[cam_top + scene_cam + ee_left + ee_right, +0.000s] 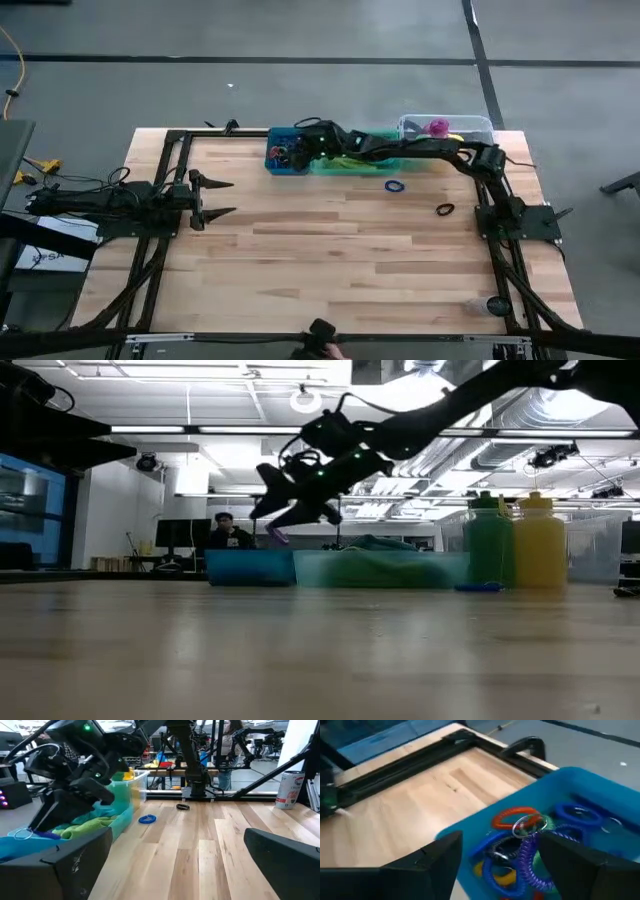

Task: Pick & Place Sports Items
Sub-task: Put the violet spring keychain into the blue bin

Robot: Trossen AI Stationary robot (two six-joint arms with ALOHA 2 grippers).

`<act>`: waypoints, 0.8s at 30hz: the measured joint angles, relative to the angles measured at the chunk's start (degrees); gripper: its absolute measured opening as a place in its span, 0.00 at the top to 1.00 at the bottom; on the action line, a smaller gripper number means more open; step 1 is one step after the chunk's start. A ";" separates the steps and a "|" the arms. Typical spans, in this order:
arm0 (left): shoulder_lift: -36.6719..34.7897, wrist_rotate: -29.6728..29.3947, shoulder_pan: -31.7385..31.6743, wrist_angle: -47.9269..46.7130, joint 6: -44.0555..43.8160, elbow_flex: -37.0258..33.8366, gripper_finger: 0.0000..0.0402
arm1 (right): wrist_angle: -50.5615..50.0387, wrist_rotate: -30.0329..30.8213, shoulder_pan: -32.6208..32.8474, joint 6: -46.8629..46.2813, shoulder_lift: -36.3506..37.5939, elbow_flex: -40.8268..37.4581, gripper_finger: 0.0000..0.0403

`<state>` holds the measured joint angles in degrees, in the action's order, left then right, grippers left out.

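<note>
High view: a pale wooden worktop (330,250) on grey floor is seen, the right claw (497,852) held part-spread over ring-filled blue bin (287,152), the left claw (215,198) spread wide, empty.

We see a blue bin (287,152) holding red, blue, yellow and purple coiled rings (530,845), a green bin (380,568) with teal and lime cloths (90,822), green (487,540) and yellow bottles (540,540), on pale striped wood (330,250).

A label with text can be seen on the red-and-white can.
</note>
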<state>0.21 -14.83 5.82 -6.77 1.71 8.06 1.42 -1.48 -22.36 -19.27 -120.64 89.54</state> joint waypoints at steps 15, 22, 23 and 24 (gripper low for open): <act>0.02 0.00 0.00 0.00 0.00 0.02 0.08 | -2.15 1.80 2.40 -23.05 -0.04 0.00 0.49; 0.01 0.00 0.00 0.00 0.00 0.02 0.08 | -2.17 10.48 3.88 -22.99 -0.09 0.00 0.49; 0.00 0.00 0.00 0.00 0.00 0.02 0.08 | -2.36 11.07 4.11 -23.01 -0.09 0.00 0.49; 0.00 0.00 0.00 -0.02 0.00 0.02 0.08 | -2.76 11.62 4.45 -23.09 -0.12 0.00 0.49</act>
<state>0.21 -14.83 5.82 -6.78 1.72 8.08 -1.34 10.14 -17.91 -42.37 -120.76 89.54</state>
